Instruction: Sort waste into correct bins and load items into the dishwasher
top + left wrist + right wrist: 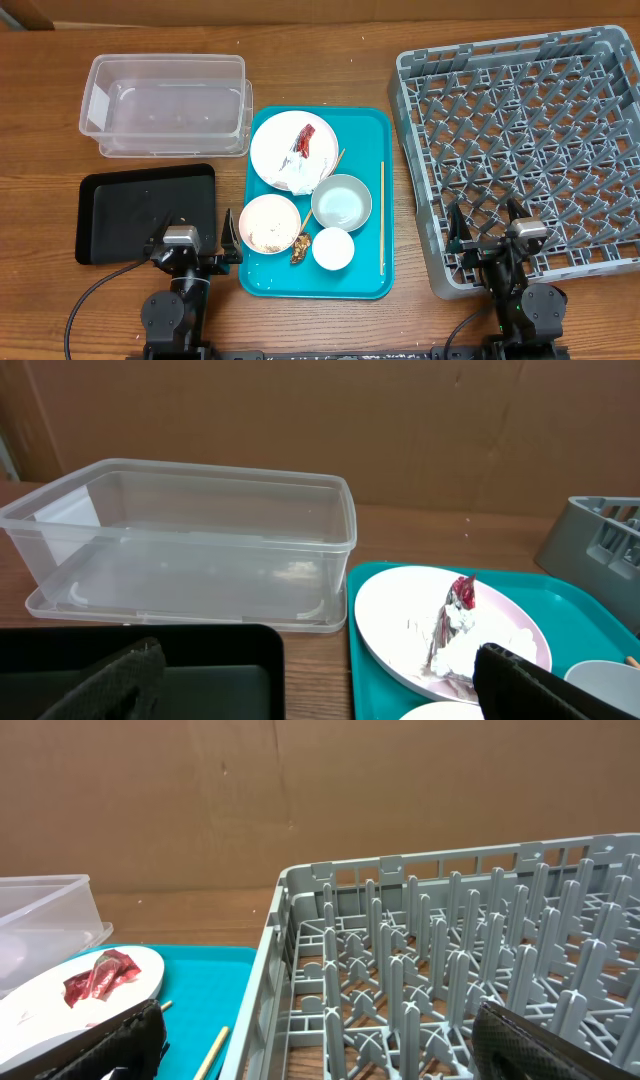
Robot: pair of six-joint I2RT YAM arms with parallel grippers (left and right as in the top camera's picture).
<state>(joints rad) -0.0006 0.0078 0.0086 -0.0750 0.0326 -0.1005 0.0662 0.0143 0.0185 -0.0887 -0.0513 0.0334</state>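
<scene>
Both grippers stand wide open and hold nothing. The left gripper hovers over the near right corner of the black tray. The right gripper hangs above the near edge of the grey dish rack, which sits at the right side of the table. Between the black tray and the rack lies a teal tray. On its far part rests a white plate carrying a crumpled napkin with a red wrapper scrap on top. Nearer on the teal tray are a whitish bowl with pale food bits in it, a grey-green bowl and a small white cup, with a brown lump lying between the whitish bowl and the cup. One chopstick lies along the teal tray's right side, apart from the dishes. A clear tub sits behind the black tray, to the left of the plate.
</scene>
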